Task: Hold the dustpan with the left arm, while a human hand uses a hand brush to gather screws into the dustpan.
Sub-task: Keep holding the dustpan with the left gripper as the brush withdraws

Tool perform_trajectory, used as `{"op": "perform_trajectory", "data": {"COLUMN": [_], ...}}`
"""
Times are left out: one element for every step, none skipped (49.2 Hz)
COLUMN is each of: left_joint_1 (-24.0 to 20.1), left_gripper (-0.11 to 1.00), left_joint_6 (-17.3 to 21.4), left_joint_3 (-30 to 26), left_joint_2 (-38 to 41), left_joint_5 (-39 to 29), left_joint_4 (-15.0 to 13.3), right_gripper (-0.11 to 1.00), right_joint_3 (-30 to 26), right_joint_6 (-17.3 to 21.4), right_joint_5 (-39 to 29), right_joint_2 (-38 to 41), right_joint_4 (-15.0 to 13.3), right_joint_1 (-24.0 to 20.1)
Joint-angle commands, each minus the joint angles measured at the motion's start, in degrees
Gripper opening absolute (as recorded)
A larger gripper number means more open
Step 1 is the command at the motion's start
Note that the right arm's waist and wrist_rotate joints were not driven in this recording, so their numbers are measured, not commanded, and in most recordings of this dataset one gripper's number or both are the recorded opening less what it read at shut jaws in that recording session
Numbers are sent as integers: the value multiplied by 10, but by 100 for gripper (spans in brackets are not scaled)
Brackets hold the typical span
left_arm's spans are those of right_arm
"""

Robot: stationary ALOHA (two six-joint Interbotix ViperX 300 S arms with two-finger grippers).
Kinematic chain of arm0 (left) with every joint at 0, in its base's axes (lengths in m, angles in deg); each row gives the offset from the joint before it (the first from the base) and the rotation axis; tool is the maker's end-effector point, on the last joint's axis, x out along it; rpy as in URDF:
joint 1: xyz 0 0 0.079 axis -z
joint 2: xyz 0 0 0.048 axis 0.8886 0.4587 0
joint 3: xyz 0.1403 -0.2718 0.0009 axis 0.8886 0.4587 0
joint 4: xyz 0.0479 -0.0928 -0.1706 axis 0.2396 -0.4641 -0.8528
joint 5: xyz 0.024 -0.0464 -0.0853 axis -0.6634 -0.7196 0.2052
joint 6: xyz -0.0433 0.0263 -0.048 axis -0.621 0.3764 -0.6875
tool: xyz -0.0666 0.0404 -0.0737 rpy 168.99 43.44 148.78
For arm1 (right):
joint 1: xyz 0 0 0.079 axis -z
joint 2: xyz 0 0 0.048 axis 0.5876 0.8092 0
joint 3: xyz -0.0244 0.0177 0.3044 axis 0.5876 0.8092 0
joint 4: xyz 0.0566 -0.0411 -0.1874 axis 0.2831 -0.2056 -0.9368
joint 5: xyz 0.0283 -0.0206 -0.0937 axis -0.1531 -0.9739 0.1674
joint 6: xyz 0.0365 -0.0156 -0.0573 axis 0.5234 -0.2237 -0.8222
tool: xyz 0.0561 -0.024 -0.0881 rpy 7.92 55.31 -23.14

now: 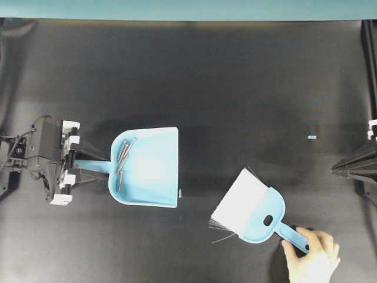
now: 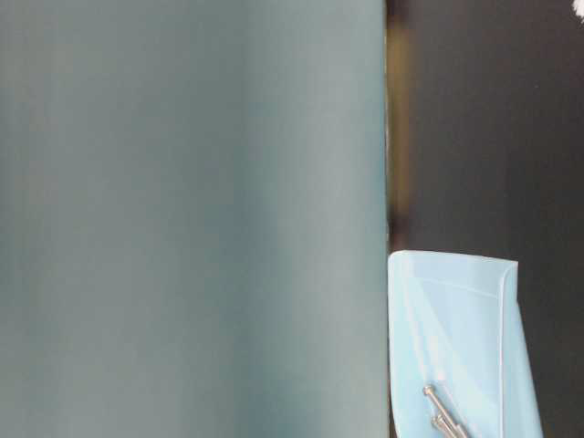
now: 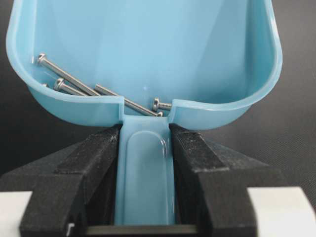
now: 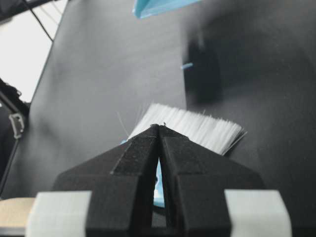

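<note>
Dustpan (image 3: 148, 44) handle between closed left jaws

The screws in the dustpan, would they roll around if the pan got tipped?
Probably. The screws look thin, round and smooth, lying loose on the slick plastic of the dustpan, so they would likely slide or roll. Their wider heads might make them curve rather than go straight. The pan's raised back wall should stop them on that side.

The right gripper (image 4: 159, 129) has its black fingers (image 4: 133, 163) pressed together at the tips. Just beyond them lies the hand brush (image 4: 192, 126), white bristles fanned out. A dustpan (image 4: 158, 7) corner shows far beyond.
</note>
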Motion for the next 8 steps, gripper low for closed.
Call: {"op": "perform_trajectory", "data": {"left_joint_1": [-1, -1, -1, -1, -1, -1, -1, -1], "left_gripper": [31, 31, 31, 31, 31, 31, 31, 31], "left_joint_6": [1, 1, 1, 1, 1, 1, 1, 1], "left_joint_3": [-5, -6, -6, -6, -6, -6, -6, -6], "left_joint_2": [-5, -5, -5, -5, -5, -5, -5, -5], "left_joint_5": [4, 4, 4, 4, 3, 2, 1, 1], "left_joint_4": [2, 2, 2, 2, 2, 2, 2, 2], "right_gripper": [0, 0, 0, 0, 0, 0, 0, 0], "right_joint_3": [-3, -3, -3, -3, -3, -3, -3, -3], "right_joint_6": [0, 1, 1, 0, 0, 0, 0, 0], "right_joint_5": [3, 3, 3, 3, 3, 3, 3, 3], "right_joint_2": [3, 3, 3, 4, 3, 3, 3, 3], "right_joint_4": [0, 1, 1, 0, 1, 1, 1, 1], "right_joint_1": [0, 0, 0, 0, 0, 0, 0, 0]}}
